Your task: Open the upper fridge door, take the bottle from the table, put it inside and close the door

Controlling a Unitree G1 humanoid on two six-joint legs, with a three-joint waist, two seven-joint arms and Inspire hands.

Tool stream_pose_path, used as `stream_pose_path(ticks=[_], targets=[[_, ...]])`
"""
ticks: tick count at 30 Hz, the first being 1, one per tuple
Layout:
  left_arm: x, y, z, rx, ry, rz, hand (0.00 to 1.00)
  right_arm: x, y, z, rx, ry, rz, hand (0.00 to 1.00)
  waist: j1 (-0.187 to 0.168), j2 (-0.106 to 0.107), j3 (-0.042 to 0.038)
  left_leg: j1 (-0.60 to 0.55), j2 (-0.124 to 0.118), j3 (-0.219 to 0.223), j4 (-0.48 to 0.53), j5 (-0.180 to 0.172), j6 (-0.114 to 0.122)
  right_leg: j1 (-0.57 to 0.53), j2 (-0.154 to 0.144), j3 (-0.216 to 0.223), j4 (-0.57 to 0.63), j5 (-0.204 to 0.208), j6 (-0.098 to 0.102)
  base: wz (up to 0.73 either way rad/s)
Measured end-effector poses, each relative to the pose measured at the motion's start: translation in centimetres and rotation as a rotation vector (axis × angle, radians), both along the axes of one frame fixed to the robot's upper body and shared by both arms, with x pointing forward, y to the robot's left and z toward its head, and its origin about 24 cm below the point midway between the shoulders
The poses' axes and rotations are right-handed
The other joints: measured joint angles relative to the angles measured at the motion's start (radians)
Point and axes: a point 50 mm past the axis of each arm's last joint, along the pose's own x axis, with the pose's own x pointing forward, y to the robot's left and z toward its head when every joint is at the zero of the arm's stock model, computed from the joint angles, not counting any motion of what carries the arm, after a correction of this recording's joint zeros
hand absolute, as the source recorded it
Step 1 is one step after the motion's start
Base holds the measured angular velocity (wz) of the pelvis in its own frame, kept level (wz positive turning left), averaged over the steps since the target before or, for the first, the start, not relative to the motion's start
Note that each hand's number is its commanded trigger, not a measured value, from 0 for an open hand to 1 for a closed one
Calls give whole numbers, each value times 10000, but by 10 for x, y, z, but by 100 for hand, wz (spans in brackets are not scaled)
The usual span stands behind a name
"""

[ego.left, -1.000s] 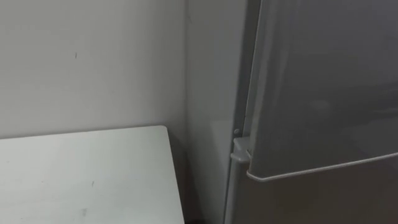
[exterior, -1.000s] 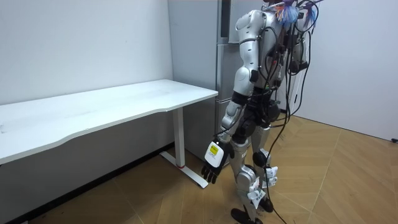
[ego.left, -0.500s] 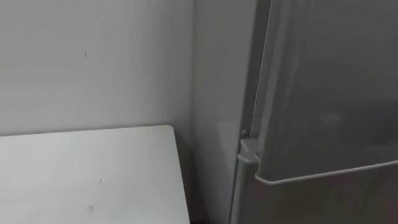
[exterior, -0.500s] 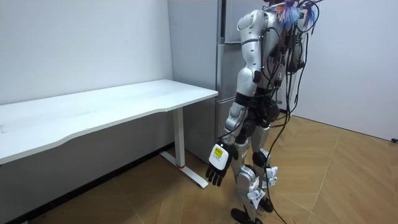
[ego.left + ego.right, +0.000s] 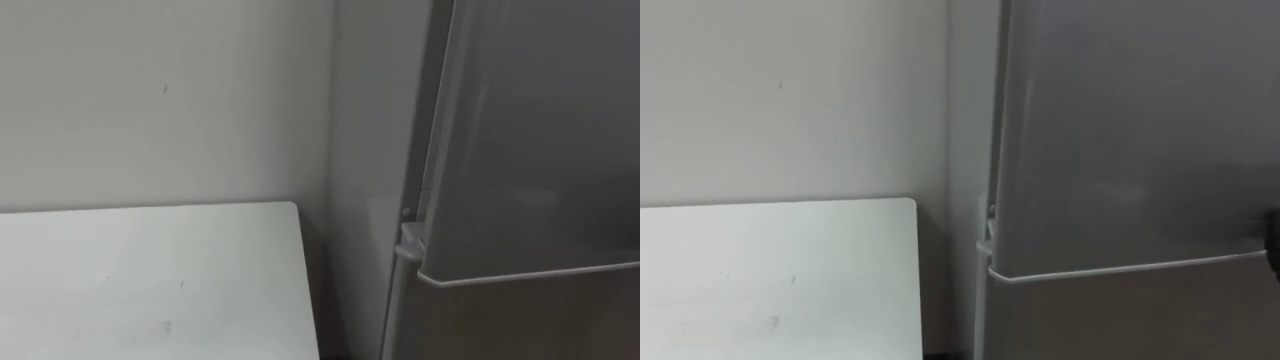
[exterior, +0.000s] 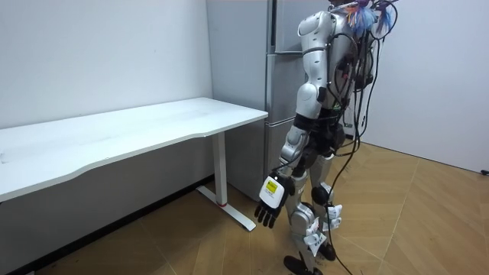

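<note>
Left hand (image 6: 271, 205) hangs low at the bottom centre of the room view, fingers loose and apart, holding nothing, while the robot stands facing the fridge (image 6: 276, 84) with the white table (image 5: 150, 280) at lower left of the eye view. Upper door (image 5: 540, 140) fills the right of the frame and looks ajar, so I read this as the closing at the end, and next a hand must push that door shut. Where the bottle is, and how it looks, I cannot tell.
</note>
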Motion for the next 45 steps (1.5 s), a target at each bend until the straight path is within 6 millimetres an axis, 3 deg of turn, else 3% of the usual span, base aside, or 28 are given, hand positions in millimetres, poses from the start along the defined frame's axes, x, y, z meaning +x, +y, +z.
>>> stream_pose_path(ticks=[12, 17, 25, 30, 45], targets=[[1, -3, 0, -185, 49, -369, 0, 7, 14, -1, -1092, 325, 271, 0, 163, 46, 8, -22, -18, -256, -1, 13, -20, -4, -1, -189, 22, 10, -13, 1], [2, -4, -1, -399, 112, -561, 0, 9, 15, -4, -1126, 468, 346, 0, 391, 35, 18, 71, -14, -252, -2, 21, -28, 66, 3, -207, 21, 15, -22, -5], [1, -5, -2, -532, 149, -567, 0, 16, 12, -13, -1637, 955, 434, 0, 433, -225, 145, 46, -41, -245, -2, 31, -36, -16, 17, -160, -18, 37, -71, -7], [2, -1, -1, -556, 110, -635, 0, 17, 9, -17, -1635, 993, 370, 0, 384, -314, 131, -25, -46, -415, 19, 38, -23, -7, 15, -229, -113, 93, -75, 2], [1, 1, 0, -517, 328, -721, 0, 28, 5, -23, -1635, 1217, 466, 0, 384, -215, 79, -139, -57, -557, 240, 61, 8, 40, -7, -325, -156, 219, -72, 0]])
